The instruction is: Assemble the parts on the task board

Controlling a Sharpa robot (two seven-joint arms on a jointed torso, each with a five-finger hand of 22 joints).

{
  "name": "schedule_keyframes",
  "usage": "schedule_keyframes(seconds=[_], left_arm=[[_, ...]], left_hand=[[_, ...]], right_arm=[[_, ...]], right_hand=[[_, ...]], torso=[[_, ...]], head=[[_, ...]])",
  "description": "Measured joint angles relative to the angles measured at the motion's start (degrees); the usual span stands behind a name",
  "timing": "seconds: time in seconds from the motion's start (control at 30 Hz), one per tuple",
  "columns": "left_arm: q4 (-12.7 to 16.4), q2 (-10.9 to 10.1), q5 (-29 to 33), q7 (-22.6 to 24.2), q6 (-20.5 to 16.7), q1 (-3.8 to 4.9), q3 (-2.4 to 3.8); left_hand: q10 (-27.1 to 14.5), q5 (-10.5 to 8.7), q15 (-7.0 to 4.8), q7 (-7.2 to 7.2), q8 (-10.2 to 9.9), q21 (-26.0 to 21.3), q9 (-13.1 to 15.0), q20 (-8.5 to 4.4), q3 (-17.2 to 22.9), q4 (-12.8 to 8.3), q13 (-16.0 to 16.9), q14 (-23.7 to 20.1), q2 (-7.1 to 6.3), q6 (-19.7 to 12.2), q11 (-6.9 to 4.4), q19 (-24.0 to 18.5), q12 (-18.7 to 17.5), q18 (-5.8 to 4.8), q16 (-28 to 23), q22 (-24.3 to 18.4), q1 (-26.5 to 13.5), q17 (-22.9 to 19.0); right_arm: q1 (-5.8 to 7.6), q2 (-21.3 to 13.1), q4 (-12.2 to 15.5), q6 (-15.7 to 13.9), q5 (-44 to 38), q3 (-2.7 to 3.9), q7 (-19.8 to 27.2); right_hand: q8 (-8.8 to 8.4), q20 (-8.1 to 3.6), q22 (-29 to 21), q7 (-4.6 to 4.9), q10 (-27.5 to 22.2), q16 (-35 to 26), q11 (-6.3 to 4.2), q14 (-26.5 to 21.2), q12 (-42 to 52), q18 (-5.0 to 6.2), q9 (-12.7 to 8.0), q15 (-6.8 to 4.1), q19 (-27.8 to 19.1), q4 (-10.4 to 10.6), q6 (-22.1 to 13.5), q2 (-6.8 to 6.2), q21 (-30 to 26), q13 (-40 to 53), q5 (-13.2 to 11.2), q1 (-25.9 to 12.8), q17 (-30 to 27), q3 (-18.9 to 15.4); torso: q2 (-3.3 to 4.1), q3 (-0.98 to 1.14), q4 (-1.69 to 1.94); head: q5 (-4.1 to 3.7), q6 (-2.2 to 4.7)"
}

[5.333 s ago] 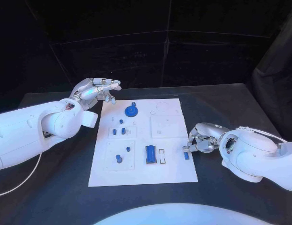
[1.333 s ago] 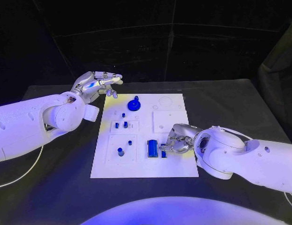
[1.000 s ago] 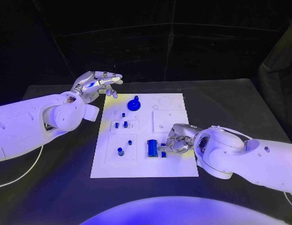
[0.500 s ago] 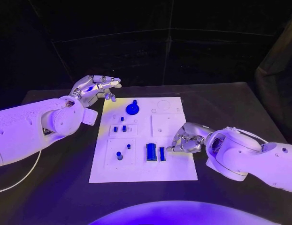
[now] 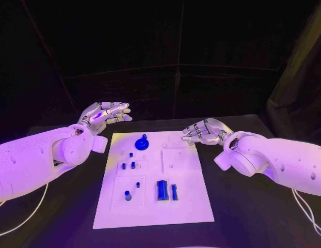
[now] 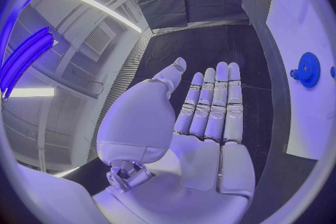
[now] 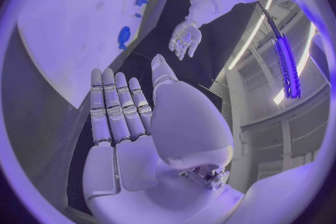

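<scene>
The task board [image 5: 177,206] looks like matt white plastic, smooth, its parts [image 5: 163,190] glossy blue plastic. The tabletop [image 5: 250,206] is dull black, cloth-like. Both arms wear smooth, glossy white shells; the left hand [image 5: 101,114] and right hand [image 5: 204,131] show satin silver metal segments

The task board [image 5: 181,194] is a plain white plate lying on a black counter [image 5: 257,206]. The parts on it are deep blue: a round gear-like piece [image 5: 142,142] toward the top of the frame, several small pegs [image 5: 128,166] left of centre, and a dark blue rectangular block [image 5: 162,190] with a slimmer blue bar [image 5: 174,192] lower down. The left robot hand [image 5: 103,113] and the right robot hand [image 5: 205,131] are silver, on smooth white arms.
</scene>
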Motion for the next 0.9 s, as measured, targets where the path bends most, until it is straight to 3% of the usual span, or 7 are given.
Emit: schedule_keyframes(seconds=[0.1,0.23,0.43,0.6,0.67,0.87,0.9], left_arm=[[-2.59,1.43,0.22,0.51,-0.08,-0.26,0.04],[-5.0,3.25,0.71,1.34,-0.79,-1.1,0.05],[-6.39,4.82,1.35,2.45,-2.4,-1.89,0.04],[-6.02,4.64,1.32,2.31,-2.57,-2.06,0.1],[-5.22,4.37,1.28,2.28,-2.91,-2.39,0.39],[-0.63,2.93,1.04,2.28,-5.85,-3.9,1.75],[0.37,2.59,0.96,2.31,-6.68,-4.22,2.07]], left_hand=[[-1.22,0.0,1.75,-0.25,-1.28,-3.64,-0.05,1.71,-0.9,0.08,-0.09,-1.75,0.1,-0.67,1.22,-3.76,-2.71,0.0,-5.74,-2.79,0.1,-2.94],[-2.65,0.0,2.8,-1.25,-2.97,-6.89,-0.05,3.54,-2.65,0.22,-0.07,-2.79,0.1,-1.67,2.65,-7.21,-6.08,0.0,-11.19,-5.64,0.1,-5.88],[-3.25,0.0,2.8,-1.24,-4.32,-8.36,-0.05,4.04,-4.11,0.32,-0.06,-2.79,0.62,-1.67,2.42,-9.35,-8.97,0.01,-15.17,-8.03,0.62,-8.06],[-10.91,-1.29,1.5,-2.5,-6.49,-10.49,-1.63,1.79,-5.71,1.44,-1.57,-9.35,1.68,-8.91,0.91,-14.66,-11.4,0.01,-17.05,-9.97,-9.45,-9.19],[-14.54,-1.72,0.85,-3.16,-7.17,-11.23,-2.24,0.62,-6.33,1.83,-2.16,-12.67,1.82,-12.49,0.18,-17.33,-12.19,-1.02,-17.87,-10.85,-14.3,-9.68],[-24.3,-2.17,-0.93,-4.87,-8.36,-12.36,-3.23,-2.38,-8.17,2.43,-3.09,-21.66,2.02,-22.11,-1.81,-24.55,-13.45,-2.17,-19.94,-13.2,-27.39,-13.01],[-25.56,-2.24,-1.15,-5.1,-8.37,-12.36,-3.33,-2.78,-8.47,2.45,-3.18,-22.82,2.05,-23.36,-2.05,-25.48,-13.62,-2.34,-20.21,-13.5,-29.08,-13.34]], right_arm=[[0.23,2.87,-4.82,0.98,5.4,0.5,4.43],[0.23,6.0,-9.9,2.66,10.59,0.77,9.16],[0.23,8.55,-14.66,4.48,14.07,1.02,13.0],[0.12,8.33,-14.26,4.33,14.12,1.01,12.96],[-0.07,8.11,-13.63,4.03,14.23,1.0,12.92],[-0.79,7.06,-8.8,1.04,15.83,1.11,13.27],[-0.92,6.85,-7.73,0.19,16.28,1.15,13.44]], right_hand=[[-0.22,1.81,-5.13,-0.33,2.15,-5.42,0.43,2.45,-2.33,2.19,-3.22,0.29,2.06,-3.25,1.49,1.75,-6.45,-8.14,-0.28,-1.21,-7.39,-1.79],[-0.22,2.0,-8.02,-0.45,2.64,-6.78,-0.01,4.39,-3.5,2.19,-5.38,0.06,3.07,-4.87,1.61,2.74,-10.03,-12.16,-0.96,-2.2,-10.59,-2.98],[-0.22,2.08,-9.7,-0.63,3.23,-6.78,0.58,5.48,-3.51,2.18,-6.65,0.34,3.55,-5.83,1.79,3.55,-11.88,-14.09,-0.96,-2.54,-11.83,-3.11],[-1.61,0.02,-11.2,-2.26,-4.1,-8.46,-0.95,-2.3,-5.27,2.03,-9.06,-0.91,-2.5,-6.45,-4.64,2.34,-13.29,-16.09,-2.17,-13.03,-13.44,-2.08],[-2.2,-1.0,-11.92,-3.03,-7.79,-9.0,-1.65,-6.21,-5.84,0.77,-9.94,-1.48,-5.57,-6.42,-7.86,1.68,-13.9,-16.78,-2.67,-18.09,-14.03,-1.35],[-2.88,-3.73,-13.78,-4.99,-17.57,-9.77,-3.51,-16.58,-6.74,-0.13,-11.43,-3.01,-13.63,-6.5,-16.4,0.55,-15.51,-17.98,-5.38,-31.5,-15.01,0.14],[-3.08,-4.22,-14.15,-5.38,-19.51,-9.77,-3.87,-18.6,-6.74,-1.02,-11.61,-3.54,-15.27,-6.59,-18.09,0.42,-15.89,-18.14,-6.07,-34.15,-15.12,0.42]], torso=[[-0.54,0.04,-0.45],[-1.26,0.18,-0.92],[-2.12,0.38,-1.03],[-2.15,0.4,-0.99],[-2.2,0.45,-0.8],[-2.75,0.84,0.35],[-2.83,0.88,0.49]], head=[[0.21,1.32],[0.73,2.66],[1.01,3.94],[1.15,3.92],[1.57,3.89],[3.34,4.14],[3.54,4.15]])
